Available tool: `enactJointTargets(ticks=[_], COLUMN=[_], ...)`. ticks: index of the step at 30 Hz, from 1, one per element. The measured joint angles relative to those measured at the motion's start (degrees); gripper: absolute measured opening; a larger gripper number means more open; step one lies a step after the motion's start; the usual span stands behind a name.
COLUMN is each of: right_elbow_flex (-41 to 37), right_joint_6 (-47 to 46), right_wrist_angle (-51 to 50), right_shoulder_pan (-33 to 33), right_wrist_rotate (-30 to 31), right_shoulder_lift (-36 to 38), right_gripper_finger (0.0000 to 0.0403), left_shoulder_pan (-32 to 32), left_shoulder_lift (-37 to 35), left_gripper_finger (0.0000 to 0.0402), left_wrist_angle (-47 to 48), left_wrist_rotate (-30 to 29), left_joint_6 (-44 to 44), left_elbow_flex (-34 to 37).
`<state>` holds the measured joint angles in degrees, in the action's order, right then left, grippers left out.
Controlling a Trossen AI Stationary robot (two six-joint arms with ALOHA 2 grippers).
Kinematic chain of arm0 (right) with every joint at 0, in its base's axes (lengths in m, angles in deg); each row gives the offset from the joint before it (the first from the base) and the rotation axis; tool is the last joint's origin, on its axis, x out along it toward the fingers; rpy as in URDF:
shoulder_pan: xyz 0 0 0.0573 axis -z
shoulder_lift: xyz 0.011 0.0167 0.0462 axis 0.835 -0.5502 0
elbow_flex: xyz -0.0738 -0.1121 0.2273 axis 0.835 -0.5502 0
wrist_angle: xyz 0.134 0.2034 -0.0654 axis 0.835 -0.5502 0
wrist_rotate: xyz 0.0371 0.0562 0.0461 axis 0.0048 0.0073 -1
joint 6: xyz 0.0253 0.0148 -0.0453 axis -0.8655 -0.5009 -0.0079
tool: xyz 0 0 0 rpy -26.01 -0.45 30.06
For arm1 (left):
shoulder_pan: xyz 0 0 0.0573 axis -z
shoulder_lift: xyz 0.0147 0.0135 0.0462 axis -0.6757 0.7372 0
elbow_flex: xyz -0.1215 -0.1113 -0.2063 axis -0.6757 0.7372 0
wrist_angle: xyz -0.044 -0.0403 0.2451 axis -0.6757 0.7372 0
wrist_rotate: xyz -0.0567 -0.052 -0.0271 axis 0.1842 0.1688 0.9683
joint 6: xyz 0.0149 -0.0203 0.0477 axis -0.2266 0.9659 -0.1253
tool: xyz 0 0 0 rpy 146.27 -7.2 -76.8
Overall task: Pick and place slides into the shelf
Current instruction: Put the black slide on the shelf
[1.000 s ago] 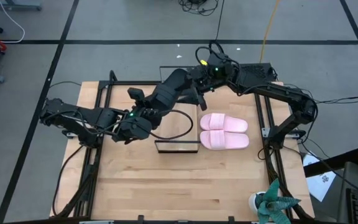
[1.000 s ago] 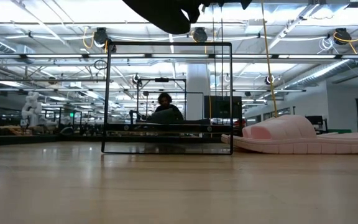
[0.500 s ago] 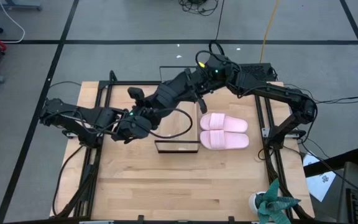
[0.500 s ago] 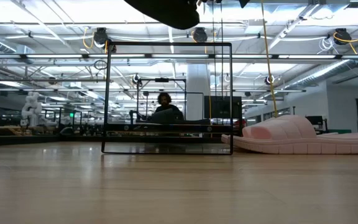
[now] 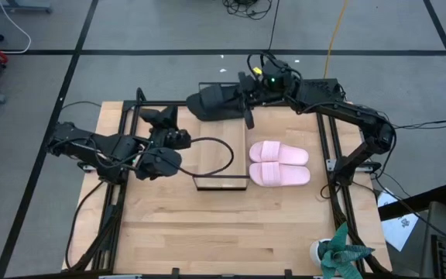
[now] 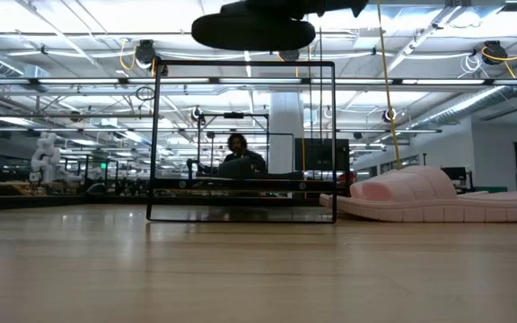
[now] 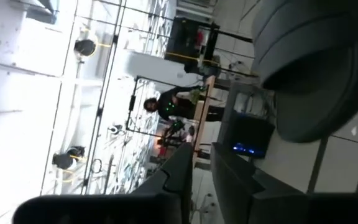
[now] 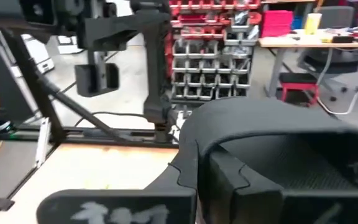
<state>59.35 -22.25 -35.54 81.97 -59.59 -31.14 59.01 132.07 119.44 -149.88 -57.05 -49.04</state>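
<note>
Below the right gripper, clamped on a black slide, the shelf stands as an open black frame. Right of it, the pink pair blocks the table. Left of it, the left gripper crowds the frame's side.

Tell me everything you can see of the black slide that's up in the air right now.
The black slide is matte black, open-toed, with a wide strap arching over a thick sole. It hangs level in the air above the far end of the shelf, touching neither the shelf nor the table. The right gripper is shut on its strap. The left gripper is apart from it. From table height only its dark underside shows.
</note>
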Motion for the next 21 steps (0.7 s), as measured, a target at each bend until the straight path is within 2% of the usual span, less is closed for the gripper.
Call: enactJointTargets(ticks=[6, 10, 17, 21], right_elbow_flex=[0.0, -2.8, -16.1, -23.5], right_joint_6=[-3.6, -5.8, -13.2, -16.1], right_wrist_angle=[-2.0, -1.0, 17.6, 25.3], right_shoulder_pan=[1.8, -0.2, -2.2, -2.1], right_wrist_rotate=[2.0, 3.5, 6.4, 10.3], right_shoulder_lift=[0.1, -0.1, -1.4, -1.6], right_gripper_finger=[0.0001, 0.0001, 0.0001, 0.0001], left_shoulder_pan=[1.3, 0.9, -0.1, -0.4], left_shoulder_lift=[-2.9, -4.3, -4.6, -4.6], left_gripper_finger=[0.0077, 0.0078, 0.0079, 0.0079], left_wrist_angle=[0.1, 0.7, 6.6, 9.5], left_wrist_rotate=[-0.2, -0.1, 0.0, 0.5], left_joint_6=[3.2, 8.8, 15.7, 18.5], left_elbow_flex=[0.0, 0.0, 0.1, 0.1])
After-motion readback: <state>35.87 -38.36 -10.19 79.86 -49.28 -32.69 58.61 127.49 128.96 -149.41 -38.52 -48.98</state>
